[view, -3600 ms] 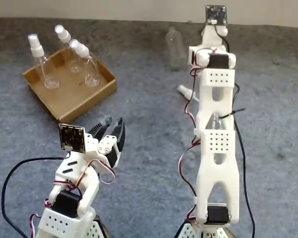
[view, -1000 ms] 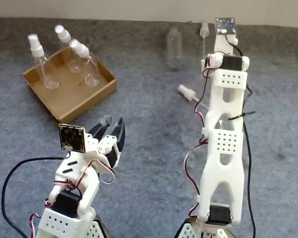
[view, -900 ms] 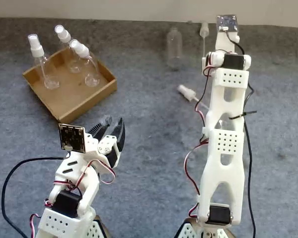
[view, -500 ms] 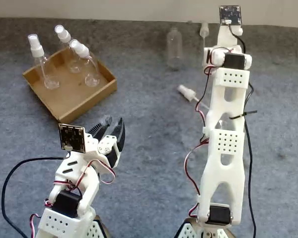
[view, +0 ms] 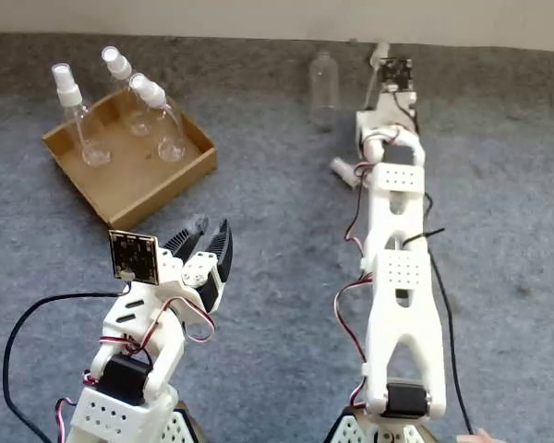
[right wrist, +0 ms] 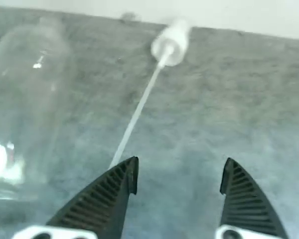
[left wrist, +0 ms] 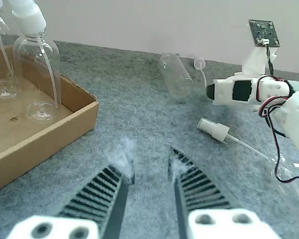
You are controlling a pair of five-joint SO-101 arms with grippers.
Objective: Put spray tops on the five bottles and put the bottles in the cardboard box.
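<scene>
Right gripper (right wrist: 180, 163): jaws apart, far, the spray top (right wrist: 170, 36) tube behind the left finger.
Left gripper (left wrist: 150, 162): jaws apart, near, idle.
Risk: thin tube slipping out on closing; capless bottle (right wrist: 25, 74) nudged aside.

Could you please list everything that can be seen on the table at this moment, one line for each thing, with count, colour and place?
cardboard box: 1, brown, far left of the table.
bottles with spray tops: 3, clear with white tops, upright inside the cardboard box.
bare bottles: 2, clear, no top; one at the far side between the box and the right arm, one under the right arm.
loose spray tops: 2, white with thin tubes; one beside the right arm, one at the far edge, just ahead of the right gripper.
cloth: 1, grey, covers the table.
left gripper: 1, black fingers, open, near side.
right gripper: 1, black fingers, open, far side.
</scene>
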